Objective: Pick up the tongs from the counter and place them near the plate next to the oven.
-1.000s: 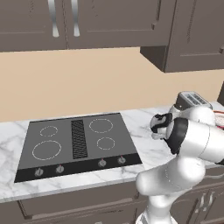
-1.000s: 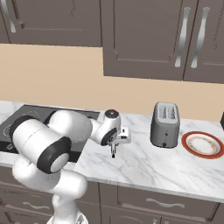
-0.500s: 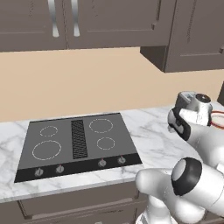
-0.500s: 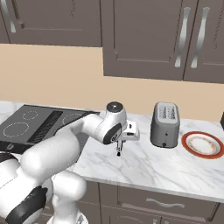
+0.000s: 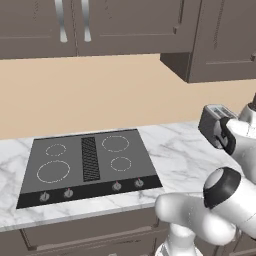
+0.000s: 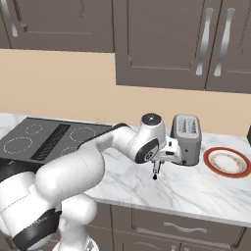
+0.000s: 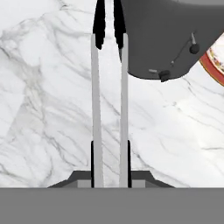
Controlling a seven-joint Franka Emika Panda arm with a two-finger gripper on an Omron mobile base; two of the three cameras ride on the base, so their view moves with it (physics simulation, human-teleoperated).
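1. The tongs (image 7: 109, 100) are held clamped in the gripper (image 6: 156, 165), hanging above the counter (image 6: 147, 184) in front of the toaster (image 6: 186, 139).
2. They are judged light, stiff and slippery; a hold near the hinge lets the tips swing.
3. The plate (image 6: 227, 162) sits beyond, near the counter's right end.
4. No writing can be read.

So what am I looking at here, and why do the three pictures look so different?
It is a white robot arm in a simulated kitchen. Two pictures come from cameras behind it, on its left and right; the third looks along its claw. The claw is shut on the tongs, two silvery strips with dark tips, hanging above the marble counter. On the counter sit a cooktop, a grey toaster and, to the toaster's right in the right camera, a red-rimmed plate.
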